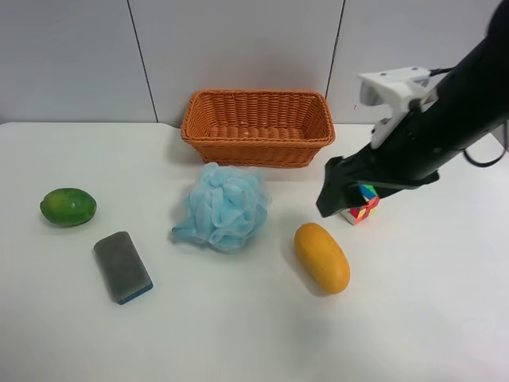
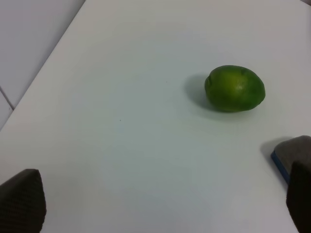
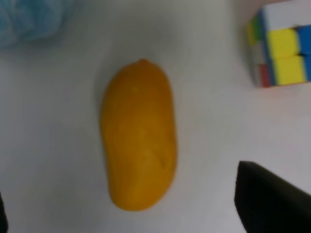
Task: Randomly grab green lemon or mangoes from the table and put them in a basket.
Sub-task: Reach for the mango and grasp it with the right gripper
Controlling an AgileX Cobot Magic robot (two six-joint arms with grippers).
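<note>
Below the right tool (image 3: 137,208), spread wide, the mango (image 3: 138,136) lies on the tabletop (image 3: 58,121), its long axis crosswise to the tool's closing line.

We counted one green lemon (image 1: 68,206) at the left of the frame, one mango (image 1: 321,257) right of centre, one wicker basket (image 1: 256,151) at top centre, one blue mesh bath pouf (image 1: 222,207) mid-frame, one grey-and-blue sponge (image 1: 122,267) at lower left, one multicoloured puzzle cube (image 1: 362,208) and one black robot arm (image 1: 429,135) at right.
</note>
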